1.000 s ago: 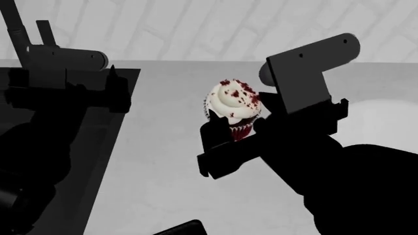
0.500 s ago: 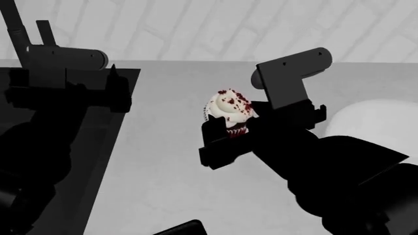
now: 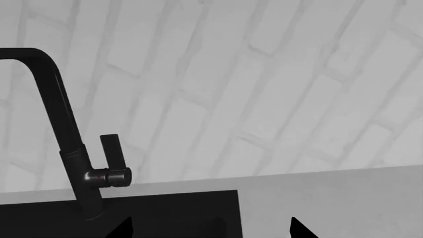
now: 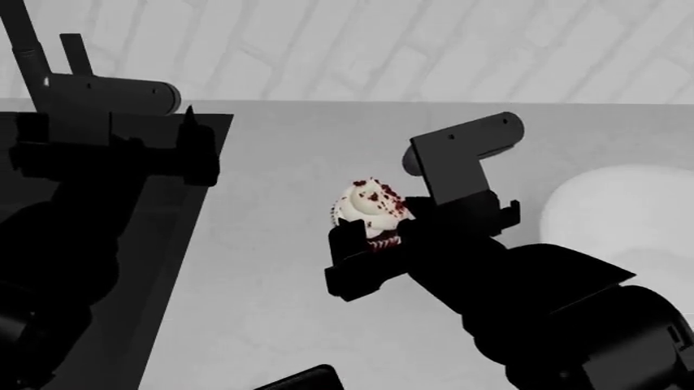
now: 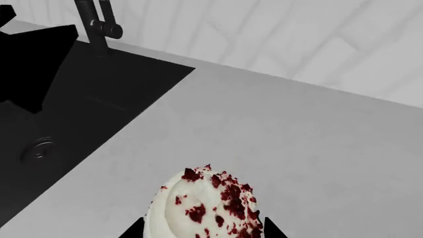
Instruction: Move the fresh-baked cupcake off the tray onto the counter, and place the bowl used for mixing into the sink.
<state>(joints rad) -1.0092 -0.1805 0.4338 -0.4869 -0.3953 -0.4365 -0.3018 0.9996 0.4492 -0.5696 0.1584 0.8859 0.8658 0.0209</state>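
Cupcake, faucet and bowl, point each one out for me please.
cupcake (image 5: 205,206): right wrist view, on the white frosting with red crumbs.
faucet (image 3: 66,134): left wrist view, on the upright dark neck above the side lever.
bowl (image 4: 623,211): head view, on the white surface right of the right arm.

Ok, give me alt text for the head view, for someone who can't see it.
The right gripper holds a cupcake above a grey counter, fingers either side of its wrapper. The left gripper hangs over a black sink, and part of a white bowl shows beyond the right arm.
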